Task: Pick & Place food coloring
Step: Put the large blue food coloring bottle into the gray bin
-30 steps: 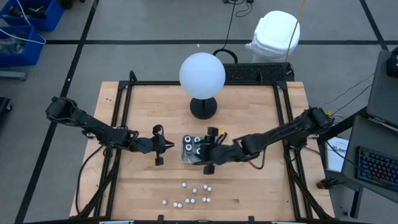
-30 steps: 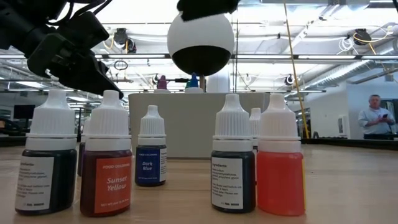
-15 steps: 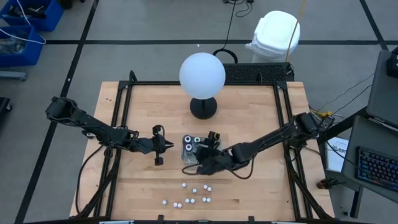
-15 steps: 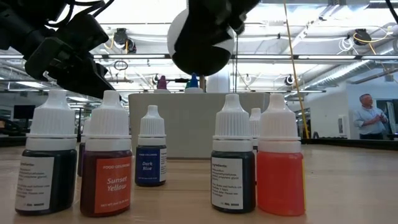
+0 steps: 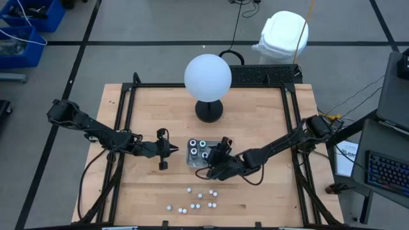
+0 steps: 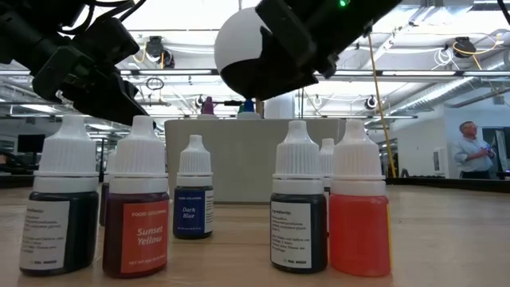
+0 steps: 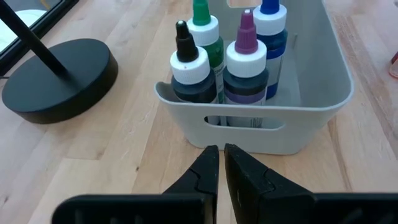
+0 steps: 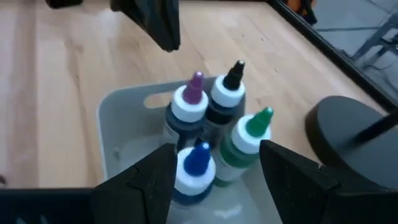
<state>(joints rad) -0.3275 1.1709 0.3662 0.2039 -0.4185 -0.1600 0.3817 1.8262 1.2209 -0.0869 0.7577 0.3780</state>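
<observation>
Item, my right gripper: fingers spread wide and holding nothing, poised directly over the tray; in the high view it sits just below centre frame at the tray's lower right edge. Item, my left gripper: fingers pressed together, empty, tips just short of the tray's near wall; in the high view it lies left of centre, well clear of the loose bottles. Item, tray: pale rectangular bin with a handle slot, centre frame in the high view. Item, larger food coloring bottles, four, standing upright and clustered at one end of the tray: black-tipped, green-tipped, purple-tipped, blue-tipped; the same four show beneath my right fingers, purple, black, green, blue. Item, small white-capped food coloring bottles: scattered on the table in the lower centre of the high view, apart from the tray; the low view shows several upright up close, including Sunset Yellow, Dark Blue and an orange-red one. Item, white globe lamp on a black base: upper centre of the table. Item, person: far right background of the low view.
</observation>
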